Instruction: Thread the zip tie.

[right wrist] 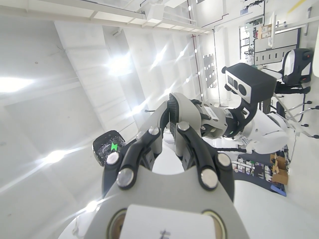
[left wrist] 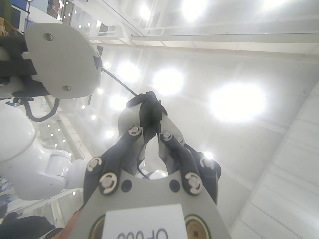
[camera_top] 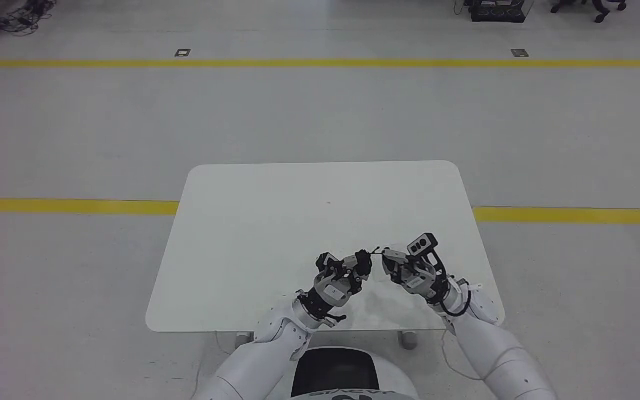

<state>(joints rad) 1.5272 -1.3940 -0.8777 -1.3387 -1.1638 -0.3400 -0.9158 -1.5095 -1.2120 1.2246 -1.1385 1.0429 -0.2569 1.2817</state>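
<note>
left gripper (left wrist: 149, 101) clamped on zip tie (left wrist: 119, 82), held above table (camera_top: 300, 210) near its front edge; strap's long axis runs straight toward right gripper (right wrist: 170, 100), jaws together, apparently pinching the other end

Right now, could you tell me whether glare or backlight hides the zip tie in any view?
Left wrist view: ceiling lamps bloom behind the left gripper, so the zip tie shows as a dark silhouette, readable; right wrist view: streaky lamp flare beside the right gripper, and wide-angle bending of the beams; top view: even light on the table, no glare.
</note>
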